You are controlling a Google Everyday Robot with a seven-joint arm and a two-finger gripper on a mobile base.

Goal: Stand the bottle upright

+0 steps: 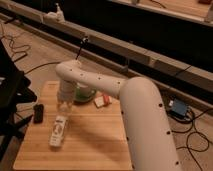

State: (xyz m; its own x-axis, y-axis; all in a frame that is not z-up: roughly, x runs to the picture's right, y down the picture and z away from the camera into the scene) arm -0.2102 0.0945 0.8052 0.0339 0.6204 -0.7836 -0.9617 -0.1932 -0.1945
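The bottle (59,132) is held in the air above the wooden table (95,145), at the left, its long axis running towards the front edge. It is pale, with a whitish label. My gripper (65,114) hangs at a slant from the white arm (125,100) and meets the bottle's far end. The gripper is shut on that end, and the bottle is lifted off the wood.
A small black flat object (38,113) lies left of the bottle. A green bowl (84,93) and a red-and-white item (102,101) sit behind the gripper. A black stand (10,95) is at the table's left. A blue box (178,109) and cables lie on the floor at right.
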